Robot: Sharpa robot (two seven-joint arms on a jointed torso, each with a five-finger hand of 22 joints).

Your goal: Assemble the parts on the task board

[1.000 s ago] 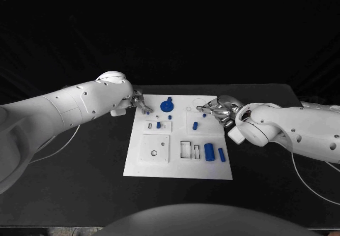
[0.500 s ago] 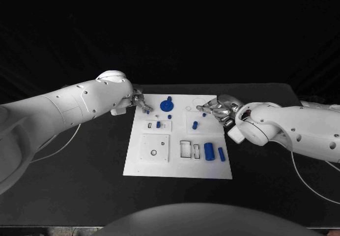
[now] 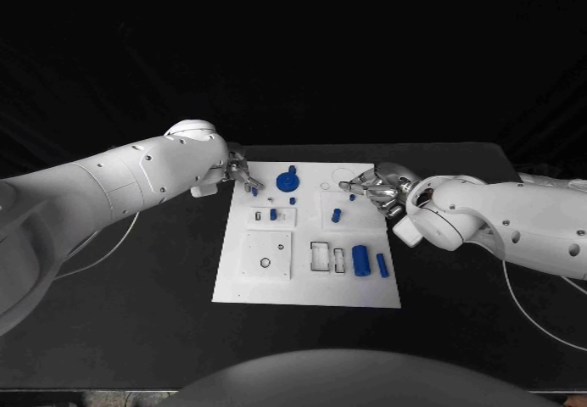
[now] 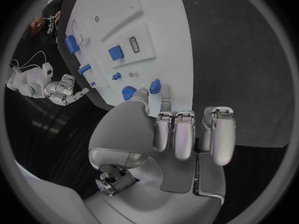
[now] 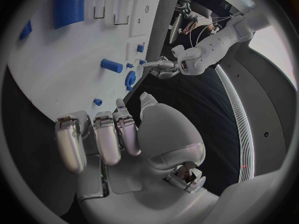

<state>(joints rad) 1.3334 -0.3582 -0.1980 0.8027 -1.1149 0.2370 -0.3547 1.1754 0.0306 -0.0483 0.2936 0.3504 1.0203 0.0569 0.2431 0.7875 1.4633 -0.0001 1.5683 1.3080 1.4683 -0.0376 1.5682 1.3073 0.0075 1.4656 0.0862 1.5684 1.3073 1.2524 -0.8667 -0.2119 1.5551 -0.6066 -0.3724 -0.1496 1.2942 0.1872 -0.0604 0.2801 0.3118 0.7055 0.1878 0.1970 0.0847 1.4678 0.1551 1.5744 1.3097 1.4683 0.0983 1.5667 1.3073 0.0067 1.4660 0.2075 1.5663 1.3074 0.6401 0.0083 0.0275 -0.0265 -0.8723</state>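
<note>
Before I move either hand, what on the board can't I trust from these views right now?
- Left hand, head view: its fingers cover the small blue part at the task board's far left corner; actual contact cannot be told.
- Right hand, head view: whether it touches the small blue peg is too small to tell.
- Blue gear: seated or loose cannot be told.

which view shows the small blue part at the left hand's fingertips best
The left wrist view: the small blue part sits large at the left hand fingertips, on the task board. The head view shows it as a speck; the right wrist view shows that hand far off.
</note>
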